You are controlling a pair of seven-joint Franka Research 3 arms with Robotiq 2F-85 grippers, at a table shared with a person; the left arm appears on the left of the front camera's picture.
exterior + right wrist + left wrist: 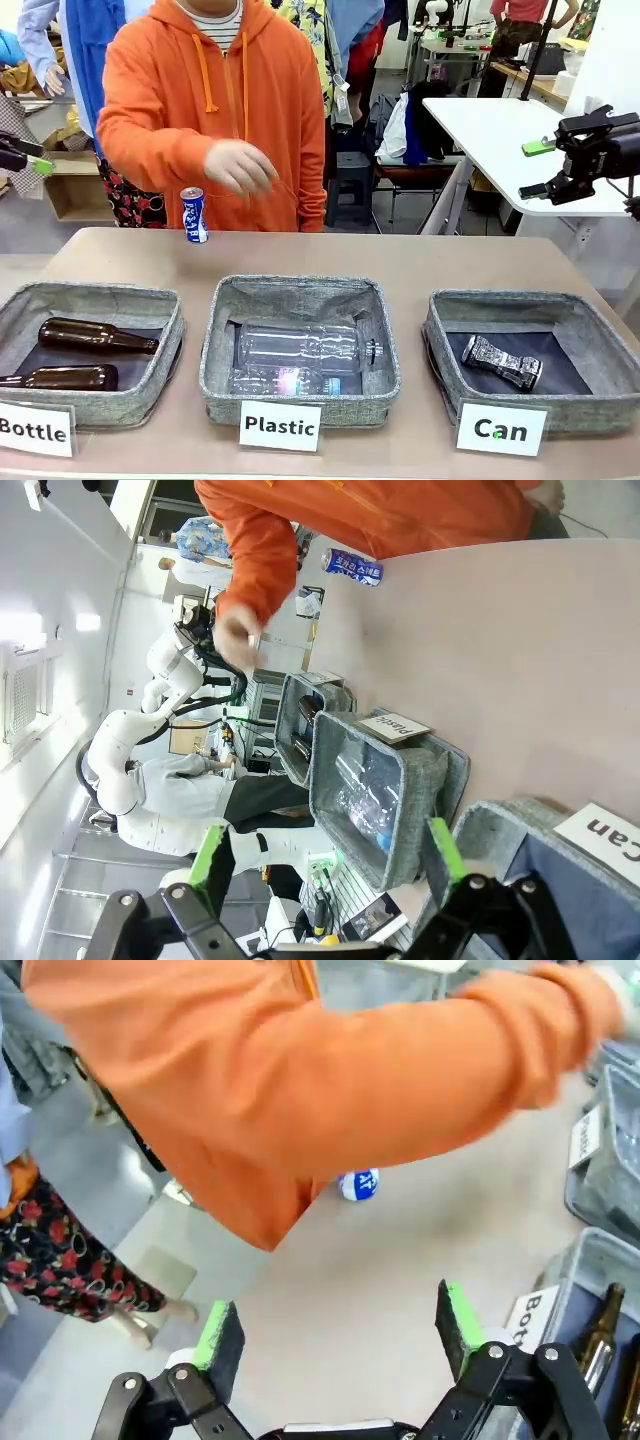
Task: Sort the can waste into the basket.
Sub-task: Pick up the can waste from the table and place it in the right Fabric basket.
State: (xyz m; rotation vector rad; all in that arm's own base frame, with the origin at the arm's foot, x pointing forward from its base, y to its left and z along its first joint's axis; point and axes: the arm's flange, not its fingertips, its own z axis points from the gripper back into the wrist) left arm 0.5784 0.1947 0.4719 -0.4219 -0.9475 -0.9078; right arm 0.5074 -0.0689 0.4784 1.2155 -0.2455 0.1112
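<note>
Small blue-and-white metal drink can (pixel 193 215) stands upright on the far side of the tan desk (pixel 450 260), in front of a person in an orange hoodie. The person's hand (pixel 238 165), blurred, hangs just above it and to one side, not touching. Crushed black-and-white patterned can (pixel 502 362) lies inside the shallow grey fabric basket (pixel 520 300) marked by the white "Can" card (pixel 500 430). Left end effector (pixel 340 1325) is released, grasping nothing, raised above the desk. Right end effector (pixel 325 850) is also released and empty, raised well apart from that basket.
</note>
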